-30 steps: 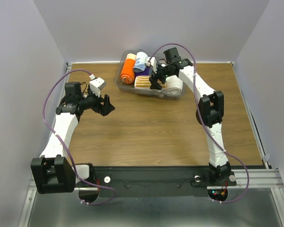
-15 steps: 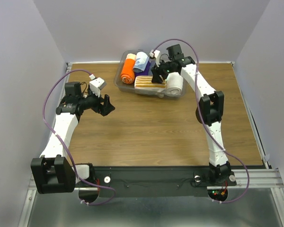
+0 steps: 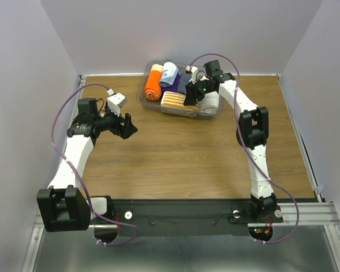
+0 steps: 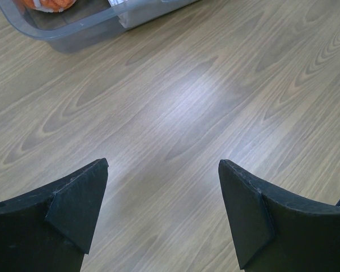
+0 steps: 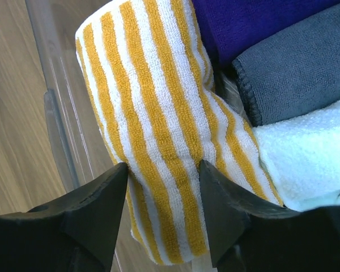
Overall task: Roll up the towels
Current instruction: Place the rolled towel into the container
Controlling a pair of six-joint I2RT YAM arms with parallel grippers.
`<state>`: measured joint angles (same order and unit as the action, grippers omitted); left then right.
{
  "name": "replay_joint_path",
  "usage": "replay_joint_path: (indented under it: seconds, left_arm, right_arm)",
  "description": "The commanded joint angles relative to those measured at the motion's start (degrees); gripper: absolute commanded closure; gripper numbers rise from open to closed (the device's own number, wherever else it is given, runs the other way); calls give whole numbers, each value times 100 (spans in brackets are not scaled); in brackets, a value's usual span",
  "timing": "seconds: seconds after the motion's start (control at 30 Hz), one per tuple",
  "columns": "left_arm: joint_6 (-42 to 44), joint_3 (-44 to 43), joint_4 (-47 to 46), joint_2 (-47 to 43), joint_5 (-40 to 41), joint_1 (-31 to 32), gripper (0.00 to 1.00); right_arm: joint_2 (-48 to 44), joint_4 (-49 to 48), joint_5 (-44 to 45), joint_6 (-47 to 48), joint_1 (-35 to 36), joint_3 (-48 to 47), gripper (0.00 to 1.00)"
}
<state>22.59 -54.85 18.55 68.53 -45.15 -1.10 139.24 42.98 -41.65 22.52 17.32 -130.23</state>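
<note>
On my bench (image 3: pixel 175 153) the clear bin (image 3: pixel 143 97) sits at the far side, holding the striped towel (image 5: pixel 158 113) and the pale blue towel (image 3: pixel 169 73). My right gripper (image 5: pixel 163 166) pinches the striped towel's end; my left gripper (image 4: pixel 162 170) hovers wide open above the bench.

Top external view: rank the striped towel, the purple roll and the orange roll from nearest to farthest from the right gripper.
From the right gripper:
1. striped towel: between its fingers, at the front of the pile.
2. purple roll: just behind the striped towel, to the gripper's left.
3. orange roll: farthest left of the three.
</note>
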Motion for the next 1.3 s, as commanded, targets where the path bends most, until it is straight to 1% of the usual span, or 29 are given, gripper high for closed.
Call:
replay_joint_path:
  seconds: [0.0, 0.07, 0.1, 0.2, 0.23, 0.3, 0.33, 0.37, 0.43, 0.5, 0.53, 0.6, 0.63, 0.67, 0.7, 0.73, 0.77, 0.8, 0.83, 0.87, 0.9, 0.93, 0.97, 1.03, 1.07, 1.1, 1.13, 1.17, 1.27]
  left_arm:
    - [18, -114, 0, -112, -47, 14, 9]
    - [-35, -166, 0, -112, -47, 5, 7]
    - [-53, -192, 0, -103, -56, 5, 7]
    - [-114, -315, 9, -130, -30, 5, 2]
    - [-175, -359, 9, -147, -12, 5, 1]
    - [-193, -525, 87, -156, 85, 5, 1]
    - [-80, -622, 184, -130, 102, 5, 1]
    - [-62, -841, 393, -51, 189, 5, 1]
    - [-166, -1044, 518, 19, 348, 5, 1]
    - [-299, -1360, 729, 107, 419, 5, 1]
    - [-499, -1431, 721, 116, 523, -4, 1]
    - [-466, -1651, 825, 169, 559, 5, 1]
    - [-466, -1721, 957, 187, 586, 5, 1]
    - [-492, -1861, 1001, 248, 725, 5, 1]
    - [-527, -1897, 1019, 257, 813, 5, 1]
    - [-571, -1915, 1002, 257, 988, 5, 1]
    - [-589, -1915, 984, 248, 1051, 5, 1]
    - [-676, -1854, 941, 179, 1104, 5, 1]
    - [-694, -1802, 897, 143, 1130, 14, 1]
    - [-703, -1758, 862, 108, 1174, 66, 1]
    - [-703, -1644, 853, 38, 1218, 93, 1]
    - [-686, -1556, 826, -15, 1297, 93, 1]
    - [-677, -1468, 765, -68, 1498, 423, 1]
    - [-633, -1073, 634, -270, 1745, 645, 1]
    - [-685, -915, 589, -322, 2016, 899, 1]
    - [-738, -583, 545, -427, 2140, 1006, 1]
    - [-782, -423, 475, -489, 2194, 1111, 1]
    - [-791, -82, 422, -673, 2203, 1225, 1]
    - [-651, 307, 351, -981, 2316, 1270, 1]
  right_arm:
    - [112, 88, -239, -284, -9, -239, 40]
    - [-10, 88, -125, -249, -18, -457, 35]
    - [-54, 88, -81, -214, -27, -520, 29]
    - [-283, 61, 42, -204, -53, -687, 19]
    - [-483, 44, 78, -248, -71, -705, 13]
    - [-721, -44, 183, -362, -106, -662, 6]
    - [-966, -96, 209, -580, -167, -635, 0]
    - [-1125, -167, 236, -678, -194, -530, 0]
    - [-1389, -194, 306, -959, -264, -398, 0]
    - [-1890, -185, 517, -1100, -299, -231, 0]
    - [-2283, -194, 709, -1223, -343, 48, 0]
    - [-2663, -194, 1113, -1477, -361, 339, 0]
    - [-2848, -176, 1306, -1836, -361, 689, 0]
    - [-3320, -185, 1717, -1996, -370, 980, 0]
    - [-3568, -194, 1852, -2154, -370, 1278, 0]
    - [-3814, -202, 1932, -2164, -361, 1969, 0]
    - [-4104, -237, 2037, -2199, -361, 2315, 0]
    - [-4594, -307, 2229, -2408, -370, 2649, 0]
    - [-4851, -351, 2283, -2445, -361, 3026, 0]
    - [-5071, -404, 2414, -2498, -370, 3657, 0]
    - [-5526, -474, 2442, -2672, -379, 4028, 0]
    - [-5739, -518, 2477, -2726, -379, 4354, 0]
    - [-5941, -641, 2495, -2797, -387, 5045, 0]
    - [-6538, -791, 2416, -2955, -466, 5647, 0]
    - [-6706, -817, 2294, -2973, -527, 5971, 0]
    - [-6856, -826, 2319, -2964, -580, 6436, 0]
    - [-7136, -853, 2319, -2929, -659, 6658, 0]
    - [-7261, -870, 2258, -2903, -686, 6825, 0]
    - [-7603, -932, 2205, -2850, -853, 7275, 0]
